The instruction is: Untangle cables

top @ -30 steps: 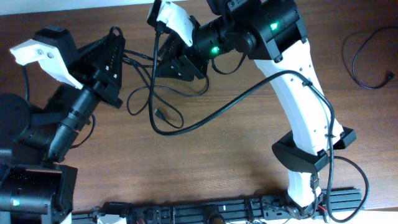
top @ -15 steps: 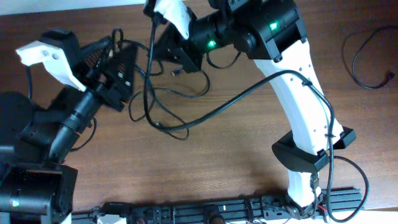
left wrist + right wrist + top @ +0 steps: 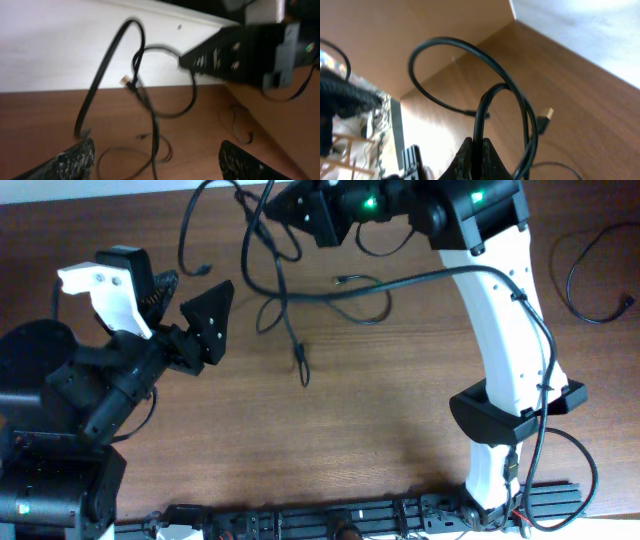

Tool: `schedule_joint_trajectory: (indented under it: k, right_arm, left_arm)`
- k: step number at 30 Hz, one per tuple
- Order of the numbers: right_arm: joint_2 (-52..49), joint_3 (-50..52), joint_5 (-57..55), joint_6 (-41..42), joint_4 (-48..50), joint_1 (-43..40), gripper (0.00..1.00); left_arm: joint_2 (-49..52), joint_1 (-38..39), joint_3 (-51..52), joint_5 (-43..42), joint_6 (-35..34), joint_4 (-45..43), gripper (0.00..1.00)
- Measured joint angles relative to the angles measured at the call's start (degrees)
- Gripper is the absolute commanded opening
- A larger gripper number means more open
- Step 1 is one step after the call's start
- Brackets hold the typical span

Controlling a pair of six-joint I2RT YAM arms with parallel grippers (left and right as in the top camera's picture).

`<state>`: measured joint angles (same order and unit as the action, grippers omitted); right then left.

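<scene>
My right gripper (image 3: 303,212) is at the table's far edge, shut on a black cable (image 3: 479,125) that runs up between its closed fingertips (image 3: 492,157). From it the tangled cables (image 3: 283,310) hang in loops, one loose end (image 3: 301,368) trailing onto the wood. A gold-tipped plug (image 3: 546,116) dangles beside the held strand. My left gripper (image 3: 190,305) is to the left of the tangle, open and holding nothing. In the left wrist view its fingers (image 3: 75,161) stand wide apart, with the hanging cables (image 3: 152,120) ahead of them.
A separate black cable (image 3: 590,280) lies in a loop at the far right of the brown table (image 3: 380,420). The right arm's thicker wire (image 3: 440,277) arcs over the table. A white wall (image 3: 50,45) runs behind the far edge.
My right gripper shut on a cable and lifted the tangle up toward the far edge. My left gripper opened, let go of the cables and moved down a little.
</scene>
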<state>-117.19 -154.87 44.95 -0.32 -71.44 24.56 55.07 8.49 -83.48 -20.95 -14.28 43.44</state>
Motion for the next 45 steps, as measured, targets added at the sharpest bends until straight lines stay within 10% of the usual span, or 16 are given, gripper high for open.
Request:
schedule_joint_trajectory:
  k: [14,24,41,43,45]
  right_arm:
    - [3.5,0.1,0.1,18.9,16.4,-0.9,0.04]
    - [6.4,0.1,0.1,28.9,20.0,-0.9,0.04]
    - [9.6,0.1,2.1,38.5,22.0,-0.9,0.04]
    - [9.6,0.1,2.9,40.1,22.2,-0.9,0.04]
    - [9.6,0.1,3.7,41.3,22.3,-0.9,0.04]
  left_arm:
    - [0.0,0.0,-0.1,-4.6,12.6,13.4,0.77]
    - [7.9,0.0,-0.1,-11.9,16.7,14.4,0.47]
    - [17.5,2.5,-0.1,-20.5,22.2,6.5,0.57]
    - [17.6,4.2,-0.1,-20.7,23.2,4.4,0.46]
    - [17.9,5.9,-0.1,-20.7,24.0,3.3,0.14]
